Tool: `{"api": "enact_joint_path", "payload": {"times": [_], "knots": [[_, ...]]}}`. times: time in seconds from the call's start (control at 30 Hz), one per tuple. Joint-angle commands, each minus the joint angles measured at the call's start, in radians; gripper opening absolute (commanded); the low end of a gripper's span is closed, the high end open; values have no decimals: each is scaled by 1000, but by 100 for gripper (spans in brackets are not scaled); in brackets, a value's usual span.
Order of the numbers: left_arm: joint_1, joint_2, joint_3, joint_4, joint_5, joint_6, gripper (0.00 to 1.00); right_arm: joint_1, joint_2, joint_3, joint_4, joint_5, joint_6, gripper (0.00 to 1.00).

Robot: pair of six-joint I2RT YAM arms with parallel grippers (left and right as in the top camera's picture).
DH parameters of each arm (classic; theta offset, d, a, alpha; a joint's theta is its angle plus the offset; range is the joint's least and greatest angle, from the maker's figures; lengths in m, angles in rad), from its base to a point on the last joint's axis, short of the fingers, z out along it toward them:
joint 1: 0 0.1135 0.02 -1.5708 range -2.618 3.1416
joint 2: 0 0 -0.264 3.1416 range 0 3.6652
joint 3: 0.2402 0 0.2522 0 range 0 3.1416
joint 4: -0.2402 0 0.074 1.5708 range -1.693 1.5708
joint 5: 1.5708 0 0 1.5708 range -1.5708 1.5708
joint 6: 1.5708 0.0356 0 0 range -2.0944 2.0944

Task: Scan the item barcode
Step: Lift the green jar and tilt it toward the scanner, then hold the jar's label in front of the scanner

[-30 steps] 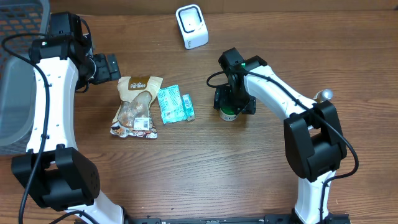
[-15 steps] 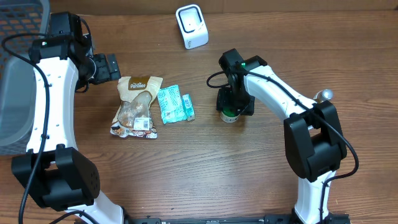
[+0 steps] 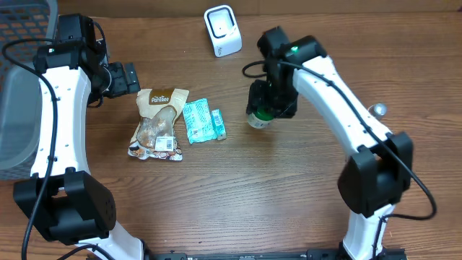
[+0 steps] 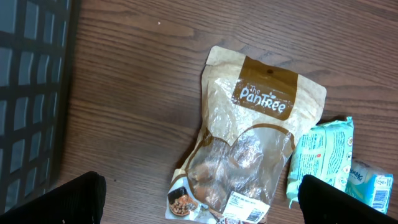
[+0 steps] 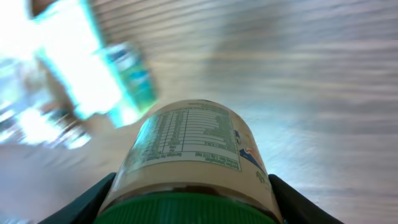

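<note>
Wood-grain table, seen from above. Jar [image 3: 258,120] with green lid is just right of centre, clamped in the right gripper [image 3: 270,107], lid toward the wrist, long axis along the fingers. Scanner [image 3: 222,30] lies at 11 o'clock from it; the right arm is nearer. Left gripper [image 3: 131,77] is at 9 o'clock, jaws apart, holding nothing. Grey basket [image 3: 18,108] is at far 9 o'clock, nothing visible inside.

Jar [image 5: 193,149]: green lid, pale label with a printed nutrition panel, tilted, clamped at the lid end in right gripper [image 3: 268,110]. White scanner [image 3: 222,30] stands upright further back, well apart from it.
</note>
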Motion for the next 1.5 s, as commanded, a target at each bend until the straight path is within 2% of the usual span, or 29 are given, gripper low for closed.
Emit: {"api": "enact_joint_path", "payload": {"times": [0.0, 0.23, 0.27, 0.3, 0.67, 0.83, 0.93, 1.13, 1.17, 1.2, 1.3, 1.47], "knots": [[-4, -24, 22, 2, 3, -10, 100, -36, -55, 32, -82, -271, -129, 62], [-4, -24, 22, 2, 3, -10, 100, -43, -55, 31, -271, -360, -146, 62], [-4, -24, 22, 2, 3, -10, 100, -43, -55, 32, -274, -404, -146, 56], [-4, -24, 22, 2, 3, -10, 100, -43, -55, 32, -274, -426, -146, 55], [-4, -24, 22, 2, 3, -10, 100, -43, -55, 32, -274, -803, -142, 55], [-4, -24, 22, 2, 3, -10, 100, -43, -55, 31, -260, -795, -140, 56], [-4, -24, 22, 2, 3, -10, 100, -43, -55, 31, -173, -653, -144, 53], [-4, -24, 22, 2, 3, -10, 100, -43, -55, 31, 108, -72, -143, 43], [-4, -24, 22, 2, 3, -10, 100, -45, -55, 31, 149, -45, -143, 40], [-4, -24, 22, 2, 3, -10, 100, -51, -55, 31, 280, -25, -143, 34], [-4, -24, 22, 2, 3, -10, 99, -57, -55, 32, 477, -26, -143, 28], [-3, -24, 22, 2, 3, -10, 99, -56, -55, 32, 805, 7, -143, 28]]}}
